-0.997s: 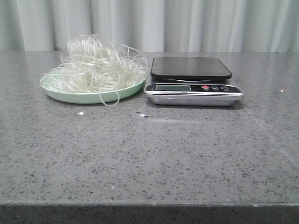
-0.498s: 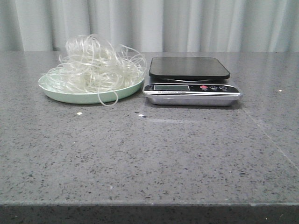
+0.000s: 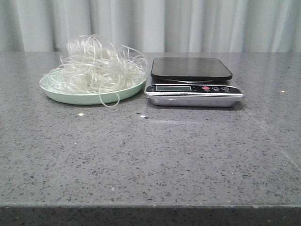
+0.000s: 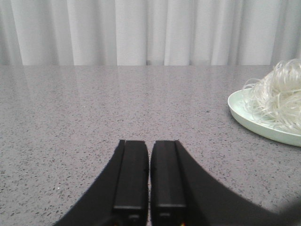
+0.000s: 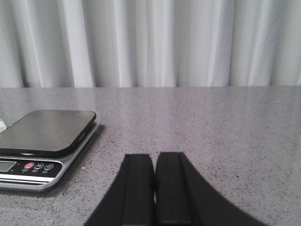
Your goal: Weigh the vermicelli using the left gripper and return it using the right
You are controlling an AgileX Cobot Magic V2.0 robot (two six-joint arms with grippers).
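The vermicelli [image 3: 96,66] is a loose tangle of whitish translucent strands heaped on a pale green plate [image 3: 66,96] at the back left of the table; it also shows in the left wrist view [image 4: 277,96], on the plate [image 4: 244,115]. A kitchen scale [image 3: 193,82] with a black platform stands right of the plate, its platform bare; it shows in the right wrist view [image 5: 44,141] too. My left gripper [image 4: 149,143] is shut and empty, low over bare table, apart from the plate. My right gripper [image 5: 154,156] is shut and empty, beside the scale. Neither gripper shows in the front view.
The table [image 3: 150,155] is grey speckled stone with its front edge near the camera. A pale curtain [image 3: 188,23] hangs behind the table's far edge. One strand loop hangs over the plate's front rim [image 3: 112,99].
The whole front view shifts a few pixels left, then back right. Plate, vermicelli and scale keep their places relative to each other.
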